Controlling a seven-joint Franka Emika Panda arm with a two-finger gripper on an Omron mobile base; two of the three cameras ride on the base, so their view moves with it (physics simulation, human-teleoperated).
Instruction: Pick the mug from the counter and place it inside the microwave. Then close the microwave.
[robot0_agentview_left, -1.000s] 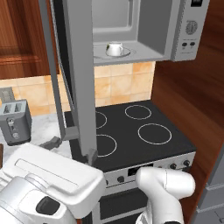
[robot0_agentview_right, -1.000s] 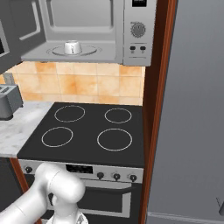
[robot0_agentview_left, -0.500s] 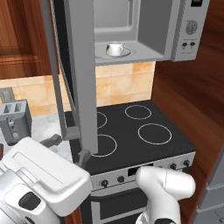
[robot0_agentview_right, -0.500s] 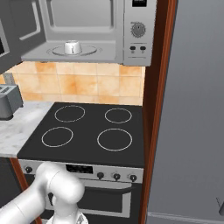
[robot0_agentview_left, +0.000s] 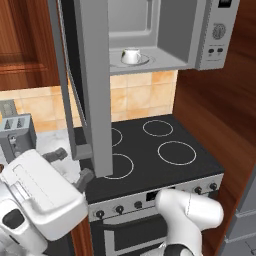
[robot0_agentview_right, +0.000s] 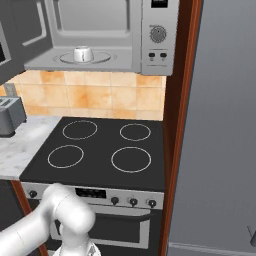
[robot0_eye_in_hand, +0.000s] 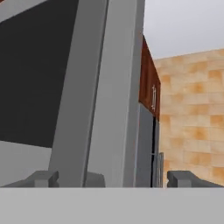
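The white mug (robot0_agentview_left: 131, 56) (robot0_agentview_right: 82, 53) stands on the round plate inside the open microwave (robot0_agentview_left: 200, 35) (robot0_agentview_right: 150, 35), above the stovetop. The microwave's door (robot0_agentview_left: 95, 100) (robot0_eye_in_hand: 100, 87) is swung out toward me, its dark glass facing left. My gripper (robot0_agentview_left: 71, 167) (robot0_eye_in_hand: 113, 179) is open, low beside the door's bottom corner, far below the mug. In the hand view the door's grey edge rises between my wide-apart fingertips (robot0_eye_in_hand: 41, 178). Nothing is held. A strip of marbled counter (robot0_agentview_right: 20, 145) lies left of the stove.
A black stovetop (robot0_agentview_left: 155, 150) (robot0_agentview_right: 100, 150) with ring burners sits under the microwave, with oven knobs along its front. A grey toaster (robot0_agentview_left: 17, 135) (robot0_agentview_right: 10, 115) stands on the counter at the left. A wooden panel (robot0_agentview_right: 175, 125) borders the stove's right side.
My hand has drifted slightly to the left beside the door's lower corner. The mug has stayed where it was inside the microwave.
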